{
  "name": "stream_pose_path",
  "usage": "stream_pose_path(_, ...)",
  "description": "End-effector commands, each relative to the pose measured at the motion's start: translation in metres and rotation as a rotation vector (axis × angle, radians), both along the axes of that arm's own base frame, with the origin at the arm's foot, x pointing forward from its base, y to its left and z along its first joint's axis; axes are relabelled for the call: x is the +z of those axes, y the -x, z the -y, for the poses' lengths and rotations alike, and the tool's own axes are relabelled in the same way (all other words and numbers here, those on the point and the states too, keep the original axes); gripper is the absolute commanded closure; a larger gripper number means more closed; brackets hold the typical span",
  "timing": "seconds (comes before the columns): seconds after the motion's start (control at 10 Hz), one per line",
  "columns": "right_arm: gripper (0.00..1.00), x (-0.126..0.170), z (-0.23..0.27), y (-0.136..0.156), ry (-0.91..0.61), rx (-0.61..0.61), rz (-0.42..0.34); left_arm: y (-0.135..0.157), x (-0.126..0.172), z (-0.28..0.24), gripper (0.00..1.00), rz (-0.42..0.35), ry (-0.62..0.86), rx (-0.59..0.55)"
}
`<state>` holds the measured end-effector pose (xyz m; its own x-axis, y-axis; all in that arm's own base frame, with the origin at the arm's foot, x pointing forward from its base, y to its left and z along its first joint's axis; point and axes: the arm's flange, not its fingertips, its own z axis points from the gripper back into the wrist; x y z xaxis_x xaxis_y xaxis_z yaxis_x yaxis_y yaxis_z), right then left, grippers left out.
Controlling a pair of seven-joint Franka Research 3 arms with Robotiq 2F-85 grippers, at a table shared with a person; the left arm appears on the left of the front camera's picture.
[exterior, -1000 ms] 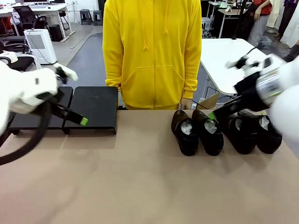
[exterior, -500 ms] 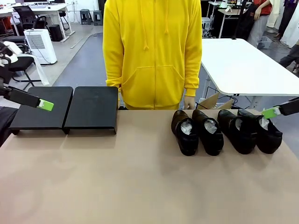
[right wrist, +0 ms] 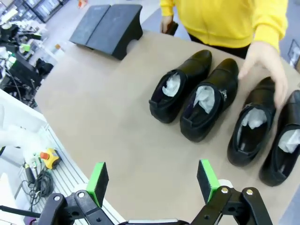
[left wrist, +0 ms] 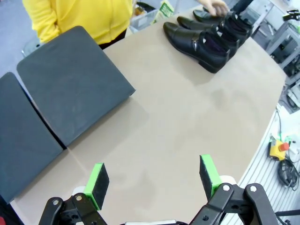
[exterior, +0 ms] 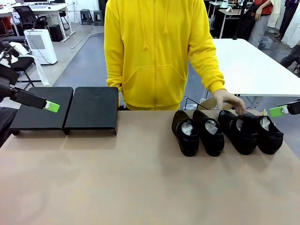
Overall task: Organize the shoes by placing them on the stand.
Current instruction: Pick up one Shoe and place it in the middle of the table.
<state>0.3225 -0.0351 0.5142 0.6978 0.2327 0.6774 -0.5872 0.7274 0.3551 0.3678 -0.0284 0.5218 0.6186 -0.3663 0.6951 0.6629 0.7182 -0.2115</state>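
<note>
The left claw (left wrist: pixel 153 176) and right claw (right wrist: pixel 152 180) gaped wide, empty. Ahead of the right, the glossy shoes (right wrist: pixel 206 112) looked stiff, probably slippery; best pinched at the heel rim.

Tan table (exterior: pixel 140 187): four shoes (exterior: pixel 236 133), black stand (exterior: pixel 91 108).

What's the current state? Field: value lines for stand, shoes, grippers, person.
stand: two black platforms, far left of the table, bare
shoes: four, side by side, right part of the table; none on the stand
left gripper: open, empty, near the stand
right gripper: open, empty, near the shoes
person's hand: at the far end of the third shoe from the left; contact unclear
</note>
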Motion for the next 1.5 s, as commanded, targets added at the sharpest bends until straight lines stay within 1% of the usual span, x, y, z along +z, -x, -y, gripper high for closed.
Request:
stream_pose_path(0.0,0.00,-0.002,0.001,0.001,0.008,-0.011,-0.027,0.001,0.002,-0.011,0.00,0.012,0.009,0.004)
stream_pose_path(0.8,0.00,-0.002,0.001,0.001,0.008,-0.011,-0.027,0.001,0.002,-0.011,0.00,0.012,0.009,0.004)
stream_pose_path(0.9,0.00,-0.003,0.002,0.002,0.033,-0.015,-0.029,0.001,0.002,-0.011,0.00,0.012,0.009,0.004)
stream_pose_path(1.0,0.00,0.009,-0.006,0.001,0.000,-0.002,-0.018,0.001,0.002,-0.011,0.00,0.012,0.009,0.004)
stream_pose_path(1.1,0.00,0.024,-0.013,0.000,-0.025,-0.026,-0.016,0.001,0.002,-0.011,0.00,0.012,0.009,0.004)
stream_pose_path(1.2,0.00,0.040,-0.022,-0.002,-0.032,-0.040,-0.036,0.001,0.002,-0.011,0.00,0.012,0.009,0.004)
stream_pose_path(1.3,0.00,0.055,-0.036,-0.008,-0.014,-0.020,-0.070,0.001,0.002,-0.011,0.00,0.012,0.009,0.004)
stream_pose_path(1.4,0.00,0.062,-0.054,-0.013,0.028,-0.034,-0.079,0.001,0.002,-0.011,0.00,0.012,0.009,0.004)
